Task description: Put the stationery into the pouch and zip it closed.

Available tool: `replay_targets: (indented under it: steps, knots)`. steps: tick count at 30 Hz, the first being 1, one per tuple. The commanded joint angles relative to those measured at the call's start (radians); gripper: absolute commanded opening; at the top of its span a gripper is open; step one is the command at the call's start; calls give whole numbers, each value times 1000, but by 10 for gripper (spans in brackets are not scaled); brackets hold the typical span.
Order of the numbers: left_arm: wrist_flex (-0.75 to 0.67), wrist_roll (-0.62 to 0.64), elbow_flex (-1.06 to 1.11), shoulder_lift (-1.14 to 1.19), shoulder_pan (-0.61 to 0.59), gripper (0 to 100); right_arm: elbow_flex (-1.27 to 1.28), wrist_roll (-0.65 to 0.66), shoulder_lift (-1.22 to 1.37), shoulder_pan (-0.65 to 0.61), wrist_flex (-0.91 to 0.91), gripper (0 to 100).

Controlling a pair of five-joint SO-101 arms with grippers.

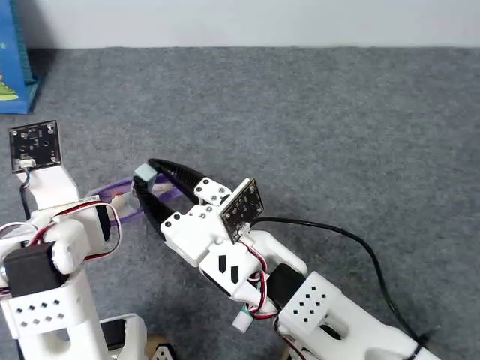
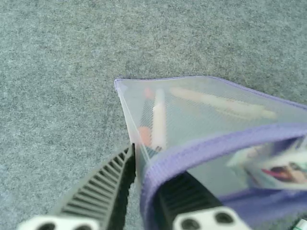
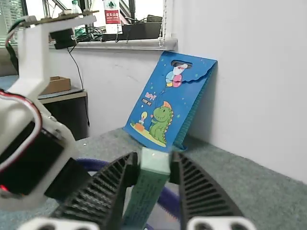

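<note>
Stationery block (image 3: 148, 187) between right jaws

Open grey mat (image 1: 337, 112) far and right (blue gift bag (image 1: 11, 45) in far-left corner)

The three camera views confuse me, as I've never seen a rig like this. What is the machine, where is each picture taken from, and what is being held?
These are two small white robot arms at a grey, carpet-covered table. The high view looks down from a fixed camera. The other two pictures come from a camera on each arm's wrist. The left hand pinches the edge of a see-through pouch with purple trim, and pens lie inside it. The right hand grips a pale green block, probably an eraser, close to the pouch. A blue gift bag stands by the wall behind.
</note>
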Motion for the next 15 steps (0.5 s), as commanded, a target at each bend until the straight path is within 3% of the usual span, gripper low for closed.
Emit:
replay_targets:
  steps: [1, 6, 15]
  knots:
    - [8, 0, -56, -8, -5, 12, -32, 11, -42, 2, 97, 191]
    - [8, 0, -56, -8, -6, 12, -84, -5, -197, 22, 427, 117]
    - [11, 0, -56, -8, -8, 12, -189, -281, -351, 196, 1168, 105]
